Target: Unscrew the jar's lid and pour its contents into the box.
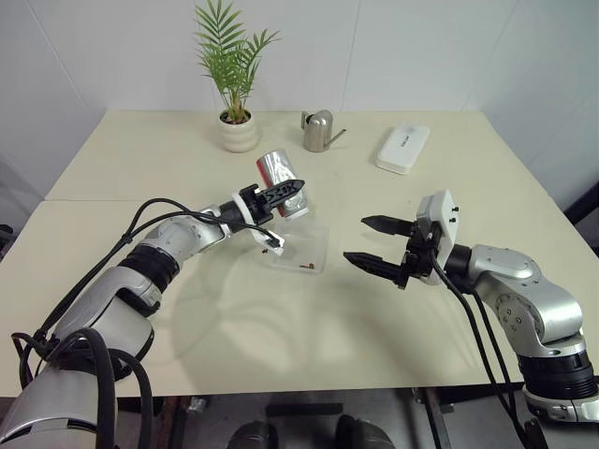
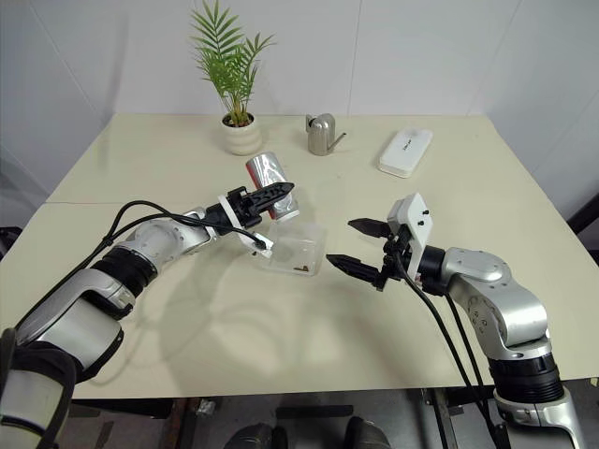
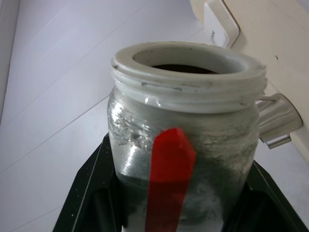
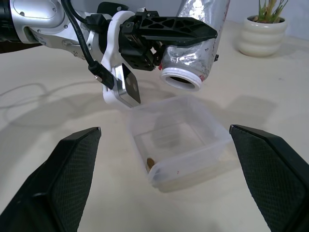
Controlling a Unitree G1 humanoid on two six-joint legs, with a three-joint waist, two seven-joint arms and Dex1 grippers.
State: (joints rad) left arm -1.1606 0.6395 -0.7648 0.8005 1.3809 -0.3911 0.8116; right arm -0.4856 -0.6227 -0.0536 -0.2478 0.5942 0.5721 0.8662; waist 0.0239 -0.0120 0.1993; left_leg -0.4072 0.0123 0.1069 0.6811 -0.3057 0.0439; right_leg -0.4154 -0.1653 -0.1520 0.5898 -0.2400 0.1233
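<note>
Desk [image 1: 393, 309] of pale cream carries a shallow clear plastic square box [image 4: 176, 140] with rounded corners near its middle. The left gripper [image 1: 277, 198] is clamped on a small silvery cylindrical jar [image 1: 279, 178] with a red label, holding it above the box's far edge and tipped over, so that its open white threaded mouth [image 4: 181, 79] points down toward the box. No cap sits on that mouth. A tiny brown bit [image 4: 150, 163] lies on the box's floor by the near wall; more contents inside the jar cannot be made out. The right gripper [image 1: 381, 243] hangs over the desk to the right of the box, apart from it, its black fingers [image 4: 65, 169] spread wide with nothing between them. At the far edge stand a small palm in a white ribbed pot [image 1: 238, 131], a metal watering can [image 1: 319, 131] and a white oblong case [image 1: 402, 148].
</note>
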